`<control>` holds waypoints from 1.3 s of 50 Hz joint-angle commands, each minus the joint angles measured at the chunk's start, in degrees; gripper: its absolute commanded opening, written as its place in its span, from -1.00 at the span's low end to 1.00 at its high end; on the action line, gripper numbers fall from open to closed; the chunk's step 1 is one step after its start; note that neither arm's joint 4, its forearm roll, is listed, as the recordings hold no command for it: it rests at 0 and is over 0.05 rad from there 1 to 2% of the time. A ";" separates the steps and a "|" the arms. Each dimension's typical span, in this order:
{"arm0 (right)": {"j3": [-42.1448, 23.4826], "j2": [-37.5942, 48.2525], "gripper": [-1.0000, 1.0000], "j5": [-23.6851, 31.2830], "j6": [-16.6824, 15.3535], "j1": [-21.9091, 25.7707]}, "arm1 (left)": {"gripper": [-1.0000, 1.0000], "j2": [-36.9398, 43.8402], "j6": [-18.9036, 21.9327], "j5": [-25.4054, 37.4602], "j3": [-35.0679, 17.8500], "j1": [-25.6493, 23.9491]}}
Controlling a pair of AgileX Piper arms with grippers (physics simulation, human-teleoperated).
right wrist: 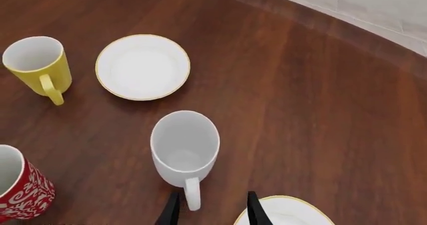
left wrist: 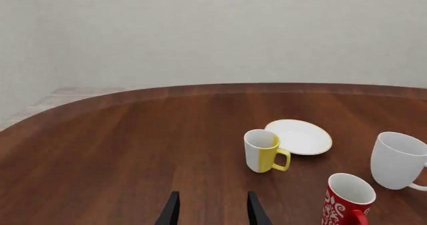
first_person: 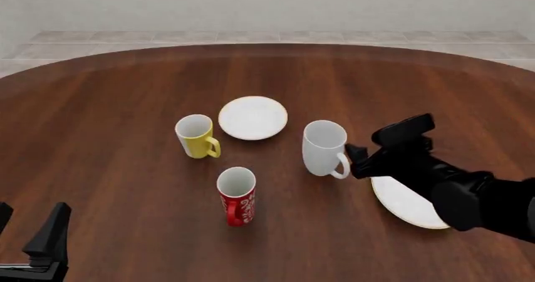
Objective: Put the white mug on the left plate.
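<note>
**Right hand lined up on the handle, mug not yet lifted**

Here's the right hand [first_person: 361, 151], hovering just beside the white mug [first_person: 324, 147], and the fingers are spread apart with the tip of the mug's handle between them. The wrist view tells it best: the mug's loop handle reaches back toward the hand, its tip sitting just inside the gap between the two fingertips. No grip that I can see, so I'd call this the approach, with the pickup itself not yet made.

The mug stands upright on the bench [first_person: 117, 94], long axis vertical, mouth open to the ceiling, handle pointing at the hand and away from the left plate [first_person: 252, 117]. That plate lies beyond the mug from the hand, bare, and clearly apart from it. So everything is left to do: close, lift, carry across, set down.

The left hand [first_person: 34, 235] sits well away from all this, fingers parted and holding nothing. The yellow mug [first_person: 197, 136] and the red patterned mug [first_person: 237, 195] stand on the far side of the white one from the right hand; the larger plate [first_person: 401, 202] lies under that hand's arm.
</note>
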 commanded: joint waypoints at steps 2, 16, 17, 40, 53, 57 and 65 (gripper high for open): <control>-0.14 1.55 1.00 -0.73 0.17 0.61 | 1.00 0.01 -0.01 0.00 0.00 0.01; -1.03 5.24 1.00 -2.26 0.57 1.54 | 1.00 0.00 -0.01 0.00 0.00 0.01; -0.99 5.44 1.00 -2.36 0.56 1.64 | 1.00 0.00 0.00 0.00 0.00 0.00; -0.62 7.62 1.00 -4.19 1.23 2.15 | 1.00 0.01 0.00 0.00 0.00 0.00; -0.46 9.01 1.00 -4.97 1.53 2.38 | 1.00 0.01 0.00 0.00 0.00 0.00; -0.38 9.58 1.00 -5.38 1.55 2.51 | 1.00 0.00 -0.01 0.00 0.00 0.01; -0.36 10.63 1.00 -6.11 1.73 2.54 | 1.00 0.00 -0.01 0.00 0.00 0.01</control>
